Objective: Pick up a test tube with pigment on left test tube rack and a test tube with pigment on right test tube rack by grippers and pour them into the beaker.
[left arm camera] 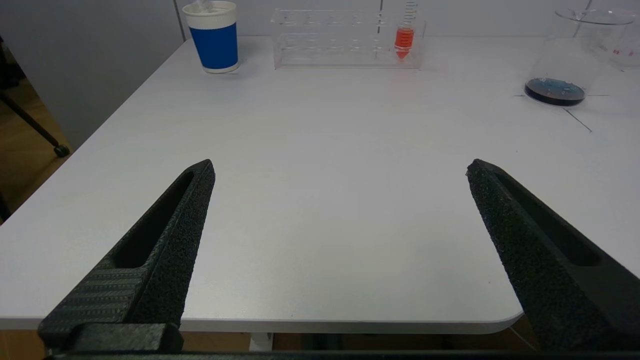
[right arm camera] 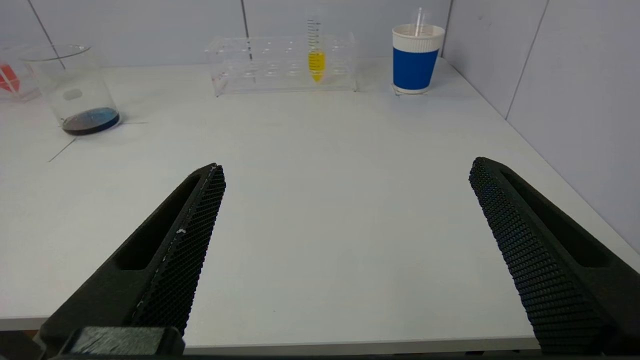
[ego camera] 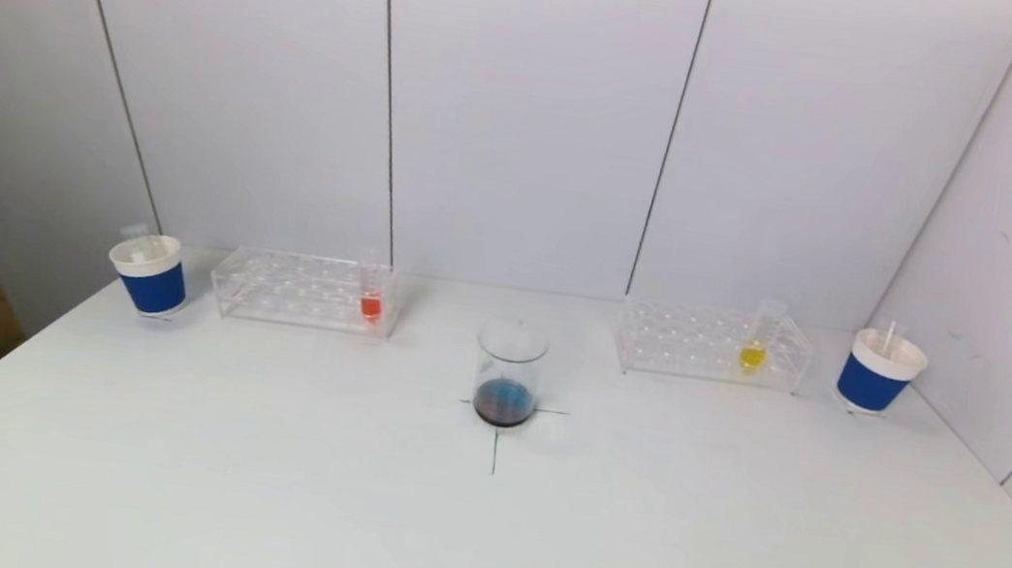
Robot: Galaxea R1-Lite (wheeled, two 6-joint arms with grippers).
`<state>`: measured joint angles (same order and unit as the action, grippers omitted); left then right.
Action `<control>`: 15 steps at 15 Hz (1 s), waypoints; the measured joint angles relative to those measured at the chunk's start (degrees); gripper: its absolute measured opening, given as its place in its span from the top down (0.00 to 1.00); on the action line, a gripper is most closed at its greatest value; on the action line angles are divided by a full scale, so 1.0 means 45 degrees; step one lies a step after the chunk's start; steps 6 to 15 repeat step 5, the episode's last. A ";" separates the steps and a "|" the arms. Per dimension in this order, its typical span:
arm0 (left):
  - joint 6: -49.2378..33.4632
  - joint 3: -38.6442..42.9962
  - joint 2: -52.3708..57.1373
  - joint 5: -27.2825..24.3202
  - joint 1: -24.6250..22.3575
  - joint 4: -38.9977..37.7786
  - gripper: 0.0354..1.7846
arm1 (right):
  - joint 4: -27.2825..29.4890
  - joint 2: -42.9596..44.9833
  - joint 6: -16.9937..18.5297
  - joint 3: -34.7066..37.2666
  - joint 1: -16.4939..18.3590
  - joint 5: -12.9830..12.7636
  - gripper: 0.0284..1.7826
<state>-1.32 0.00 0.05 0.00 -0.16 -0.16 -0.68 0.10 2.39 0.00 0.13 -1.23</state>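
A test tube with orange pigment [ego camera: 371,300] stands at the right end of the clear left rack [ego camera: 290,290]; it also shows in the left wrist view [left arm camera: 404,37]. A test tube with yellow pigment [ego camera: 755,346] stands in the clear right rack [ego camera: 693,346]; it also shows in the right wrist view [right arm camera: 316,60]. A glass beaker [ego camera: 508,372] with dark blue liquid stands between the racks on a cross mark. My left gripper [left arm camera: 340,170] and right gripper [right arm camera: 347,170] are open and empty over the table's near edge, out of the head view.
A blue and white paper cup [ego camera: 148,274] stands left of the left rack and another [ego camera: 879,371] right of the right rack. White walls close the back and right. The table's left edge [left arm camera: 100,135] drops to the floor.
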 joint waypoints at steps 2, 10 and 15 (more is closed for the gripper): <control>0.0005 0.0000 0.0000 0.0000 0.0000 0.0000 0.01 | 0.0000 0.0000 0.0073 0.0000 0.0000 0.0000 0.00; 0.0000 0.0000 0.0000 0.0000 0.0000 0.0000 0.01 | 0.0005 0.0000 0.0079 0.0000 0.0000 0.0005 0.00; 0.0000 0.0000 0.0000 0.0000 0.0000 0.0000 0.01 | 0.0005 0.0000 0.0079 0.0000 0.0000 0.0005 0.00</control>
